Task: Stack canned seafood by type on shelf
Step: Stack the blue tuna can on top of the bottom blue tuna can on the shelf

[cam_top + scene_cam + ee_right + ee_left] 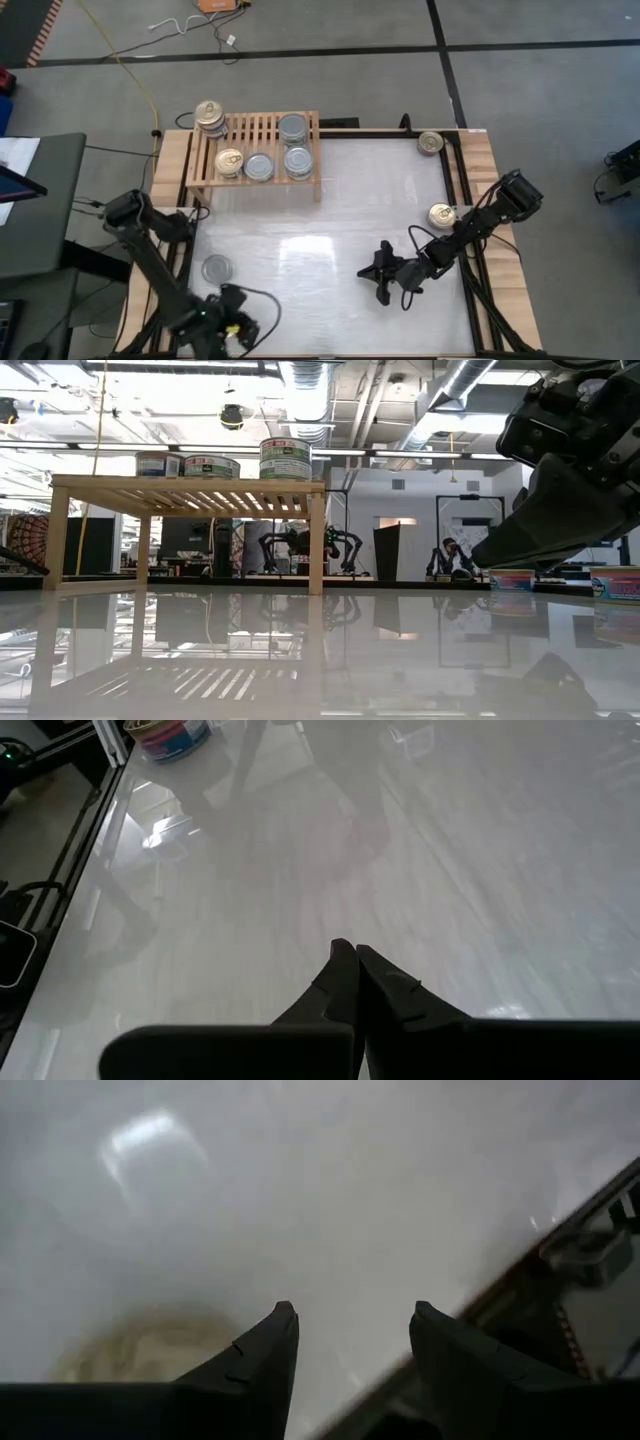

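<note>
Your left gripper (237,325) sits at the table's near left edge, fingers parted and empty; your right gripper (380,272) rests pinched shut on nothing over the bare middle of the table (330,230).

From above you see the shelf (262,130) at the far left carrying gold-topped tins (229,161) and silver-topped tins (294,127), plus a loose silver tin (216,268) near your left arm and two gold ones (440,214) along the right side. The low view shows the shelf's tins and the two right-side ones in profile; your right wrist view catches one tin (168,734) at the table's edge.
</note>
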Robot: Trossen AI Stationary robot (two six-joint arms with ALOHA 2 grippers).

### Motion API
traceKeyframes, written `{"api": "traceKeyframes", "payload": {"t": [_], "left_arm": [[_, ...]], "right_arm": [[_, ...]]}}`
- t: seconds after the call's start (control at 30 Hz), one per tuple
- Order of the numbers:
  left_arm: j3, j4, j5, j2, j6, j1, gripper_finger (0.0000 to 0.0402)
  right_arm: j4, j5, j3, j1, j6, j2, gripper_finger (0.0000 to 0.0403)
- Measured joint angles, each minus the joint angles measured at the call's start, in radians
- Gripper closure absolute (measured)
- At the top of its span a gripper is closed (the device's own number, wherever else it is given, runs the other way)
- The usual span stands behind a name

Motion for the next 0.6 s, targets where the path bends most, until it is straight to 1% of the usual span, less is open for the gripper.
{"api": "traceKeyframes", "payload": {"t": [0.07,0.13,0.27,0.37,0.47,0.5,0.6], "left_arm": [[-0.004,-0.021,0.039,0.015,-0.094,-0.029,0.0219],[-0.007,-0.073,0.107,0.033,-0.170,-0.050,0.0219],[-0.009,-0.142,0.236,0.065,-0.255,-0.056,0.0219],[-0.022,-0.147,0.308,0.080,-0.253,-0.041,0.0219],[-0.022,-0.130,0.381,0.104,-0.207,-0.012,0.0219],[-0.023,-0.121,0.392,0.106,-0.184,0.001,0.0219],[-0.023,-0.099,0.377,0.111,-0.129,0.035,0.0219]], "right_arm": [[0.002,0.000,0.000,0.000,0.000,0.000,0.0376],[0.001,0.000,0.000,0.000,0.000,0.000,0.0376],[0.001,0.000,0.000,0.000,0.000,0.000,0.0376],[0.000,-0.001,0.000,0.000,0.000,0.000,0.0376],[0.000,-0.001,0.000,0.000,0.000,0.000,0.0376],[-0.001,-0.001,0.000,0.000,0.000,0.000,0.0376],[-0.002,-0.001,0.000,0.000,0.000,0.000,0.0376]]}}
